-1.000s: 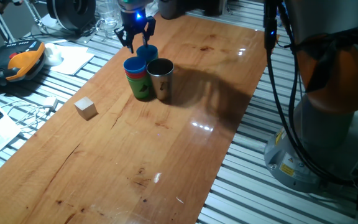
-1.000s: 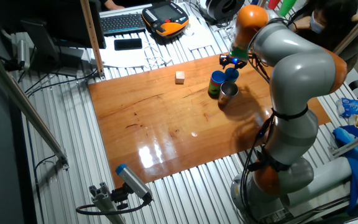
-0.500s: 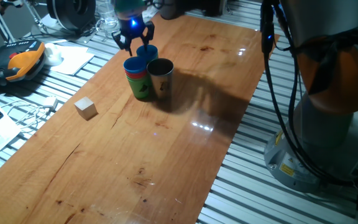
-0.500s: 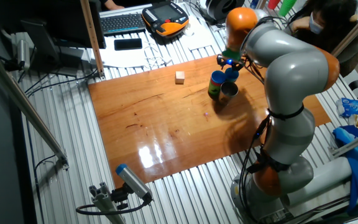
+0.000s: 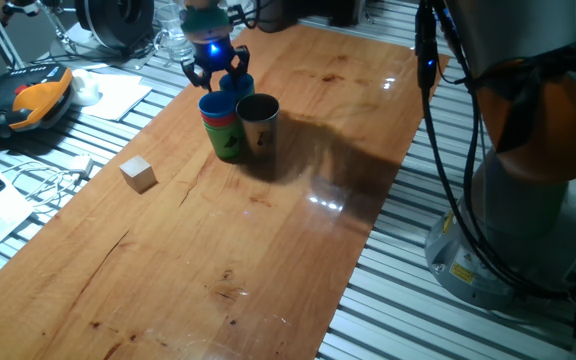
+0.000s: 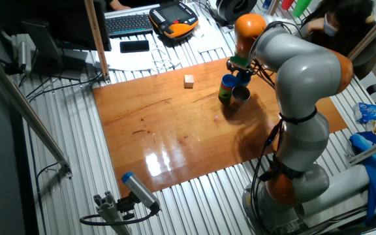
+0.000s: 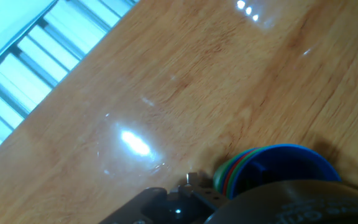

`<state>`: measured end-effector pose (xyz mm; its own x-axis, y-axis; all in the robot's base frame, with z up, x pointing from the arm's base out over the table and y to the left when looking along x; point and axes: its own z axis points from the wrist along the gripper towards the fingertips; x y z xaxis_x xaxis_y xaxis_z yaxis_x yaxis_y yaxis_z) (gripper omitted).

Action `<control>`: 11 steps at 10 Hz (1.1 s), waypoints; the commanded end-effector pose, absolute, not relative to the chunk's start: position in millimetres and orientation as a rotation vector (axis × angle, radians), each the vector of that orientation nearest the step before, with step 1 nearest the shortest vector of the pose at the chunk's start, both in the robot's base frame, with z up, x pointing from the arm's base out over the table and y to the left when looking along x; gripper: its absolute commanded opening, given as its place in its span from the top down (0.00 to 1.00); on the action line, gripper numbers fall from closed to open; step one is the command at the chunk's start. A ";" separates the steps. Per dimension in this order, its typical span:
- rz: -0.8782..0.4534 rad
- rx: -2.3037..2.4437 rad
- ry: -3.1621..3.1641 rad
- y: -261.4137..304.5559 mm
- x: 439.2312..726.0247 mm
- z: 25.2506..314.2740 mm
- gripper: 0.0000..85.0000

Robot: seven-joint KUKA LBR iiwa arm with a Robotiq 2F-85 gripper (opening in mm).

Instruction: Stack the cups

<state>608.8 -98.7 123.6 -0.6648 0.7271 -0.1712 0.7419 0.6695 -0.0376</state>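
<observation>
Below the jaws stands a stack of cups (image 5: 224, 125), a steel cup (image 5: 258, 122) touching it; a cube (image 5: 138, 173) lies well apart.

The grey and orange arm (image 6: 299, 85) rises from its base beside the table's long edge and bends over toward the far end of the table. Its gripper (image 5: 215, 72) points down near the far edge, a blue light glowing between dark fingers (image 5: 196, 74) that stand spread apart. In the hand view dark gripper parts (image 7: 291, 202), nested cups and the table show.

Nested cups (image 7: 272, 167), blue innermost, seemingly stand on the wooden table (image 7: 185, 81).
</observation>
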 end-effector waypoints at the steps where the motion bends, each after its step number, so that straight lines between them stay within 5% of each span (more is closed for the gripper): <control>1: -0.148 1.214 2.741 -98.6 609.3 120.9 0.40; 5: -0.137 1.207 2.743 -97.2 608.1 107.7 0.40; 6: -0.144 1.200 2.744 -96.9 607.4 106.7 0.60; 7: -0.158 1.180 2.746 -97.4 606.5 105.5 0.60; 8: -0.169 1.143 2.755 -99.7 605.2 103.2 0.80; 9: -0.162 1.116 2.768 -101.5 604.2 101.3 0.80; 10: -0.161 1.079 2.786 -102.6 603.6 100.8 1.00; 11: -0.156 1.045 2.804 -103.3 603.9 102.5 1.00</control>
